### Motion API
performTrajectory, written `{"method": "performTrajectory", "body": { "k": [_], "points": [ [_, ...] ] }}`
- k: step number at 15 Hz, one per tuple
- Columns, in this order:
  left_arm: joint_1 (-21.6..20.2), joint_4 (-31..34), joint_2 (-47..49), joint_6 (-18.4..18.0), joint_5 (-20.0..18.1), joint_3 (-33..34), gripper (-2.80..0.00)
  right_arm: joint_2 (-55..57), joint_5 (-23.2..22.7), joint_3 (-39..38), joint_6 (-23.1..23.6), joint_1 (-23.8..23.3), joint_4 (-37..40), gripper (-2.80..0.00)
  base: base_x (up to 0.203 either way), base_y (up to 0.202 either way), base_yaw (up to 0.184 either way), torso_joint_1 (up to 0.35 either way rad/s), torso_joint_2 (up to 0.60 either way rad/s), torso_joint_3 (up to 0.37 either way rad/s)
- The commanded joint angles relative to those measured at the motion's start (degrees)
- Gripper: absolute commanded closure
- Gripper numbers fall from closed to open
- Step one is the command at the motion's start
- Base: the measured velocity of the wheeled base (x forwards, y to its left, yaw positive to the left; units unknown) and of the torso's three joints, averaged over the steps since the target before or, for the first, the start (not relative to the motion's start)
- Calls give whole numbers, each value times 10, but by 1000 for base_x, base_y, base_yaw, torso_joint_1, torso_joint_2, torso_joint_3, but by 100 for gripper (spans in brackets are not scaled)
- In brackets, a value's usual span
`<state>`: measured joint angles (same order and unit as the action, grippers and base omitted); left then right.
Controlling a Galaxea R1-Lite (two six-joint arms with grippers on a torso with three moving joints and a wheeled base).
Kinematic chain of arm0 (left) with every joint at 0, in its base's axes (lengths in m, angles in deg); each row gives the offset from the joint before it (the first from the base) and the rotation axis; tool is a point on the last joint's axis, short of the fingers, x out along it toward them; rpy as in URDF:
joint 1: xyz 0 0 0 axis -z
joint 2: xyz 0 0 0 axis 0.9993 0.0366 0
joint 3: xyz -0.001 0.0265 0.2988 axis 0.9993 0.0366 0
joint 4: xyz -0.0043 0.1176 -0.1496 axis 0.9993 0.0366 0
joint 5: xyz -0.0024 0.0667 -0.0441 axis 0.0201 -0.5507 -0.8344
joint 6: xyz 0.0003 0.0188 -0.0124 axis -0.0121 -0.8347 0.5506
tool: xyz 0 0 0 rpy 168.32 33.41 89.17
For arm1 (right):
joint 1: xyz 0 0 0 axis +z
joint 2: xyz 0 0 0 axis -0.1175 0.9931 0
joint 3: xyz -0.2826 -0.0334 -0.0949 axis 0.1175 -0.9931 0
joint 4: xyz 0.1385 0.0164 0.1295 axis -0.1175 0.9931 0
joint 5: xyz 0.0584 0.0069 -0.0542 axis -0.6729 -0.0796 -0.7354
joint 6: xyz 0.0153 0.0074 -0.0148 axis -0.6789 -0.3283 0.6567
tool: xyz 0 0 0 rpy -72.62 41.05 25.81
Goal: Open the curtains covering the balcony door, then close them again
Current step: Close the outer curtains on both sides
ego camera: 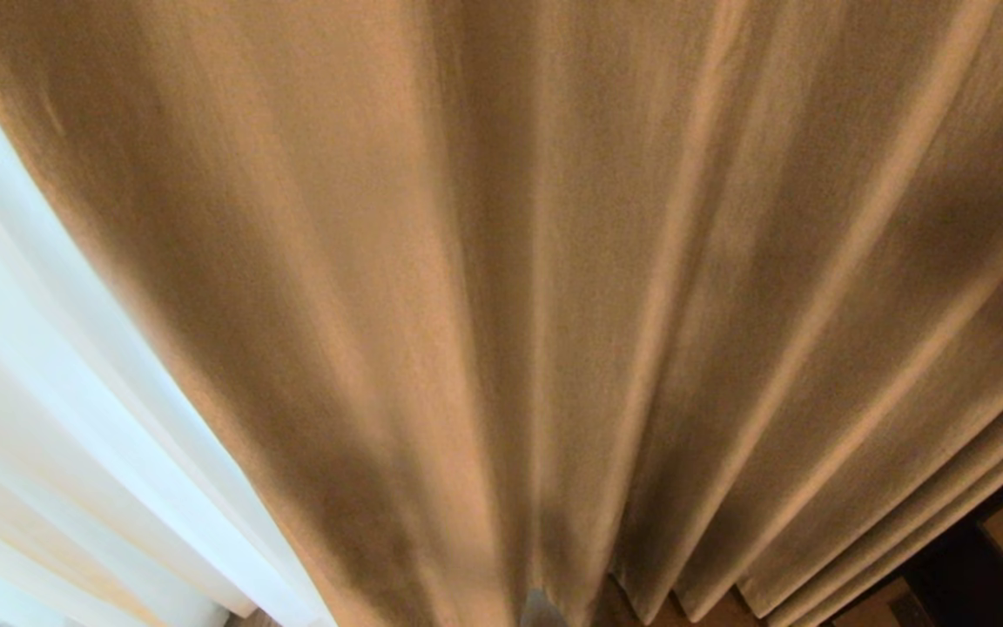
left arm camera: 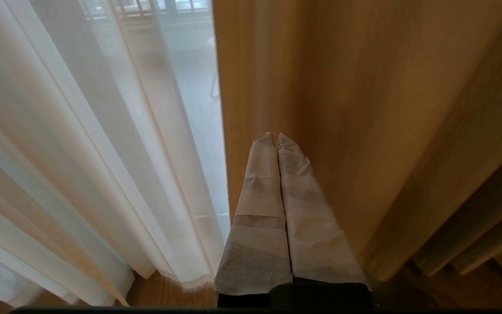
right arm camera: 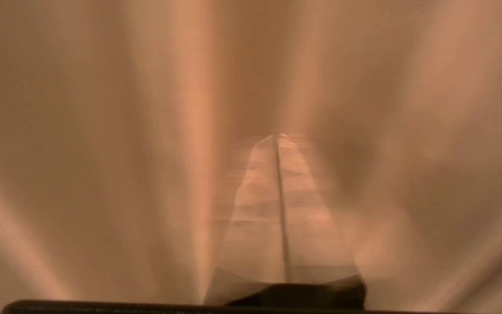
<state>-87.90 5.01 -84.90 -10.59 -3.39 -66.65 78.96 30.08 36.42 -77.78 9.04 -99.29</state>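
Left gripper [left arm camera: 276, 138], nearest the lens, is pressed closed and empty at the curtains' [ego camera: 501, 287] edge. Right gripper [right arm camera: 278, 138] likewise closed, holding nothing. Beige drape fills twelve through four o'clock, sheer layer [ego camera: 23, 366] at eight. Judged: drawn, cycle stage indeterminate.

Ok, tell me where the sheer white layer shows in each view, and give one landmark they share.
Head view: the sheer white layer runs down the left edge, beside the beige drape.
Left wrist view: it fills the left half, with the shut left claw before the drape's edge.
Right wrist view: not in it; only drape folds.
Shared landmark: the beige drape.
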Motion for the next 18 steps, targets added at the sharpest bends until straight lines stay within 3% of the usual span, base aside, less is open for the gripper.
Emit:
{"method": "performTrajectory", "body": {
  "k": [1,10,18],
  "points": [
    [0,0,0,0,0,0,0,-5,1,-20,-3,-47,-5,0,0,0,0,0,0,0],
    [0,0,0,0,0,0,0,-54,3,-133,-10,-142,-24,0,0,0,0,0,0,0],
    [0,0,0,0,0,0,0,-179,-1,-357,-24,-162,-47,0,0,0,0,0,0,0]
  ]
}}
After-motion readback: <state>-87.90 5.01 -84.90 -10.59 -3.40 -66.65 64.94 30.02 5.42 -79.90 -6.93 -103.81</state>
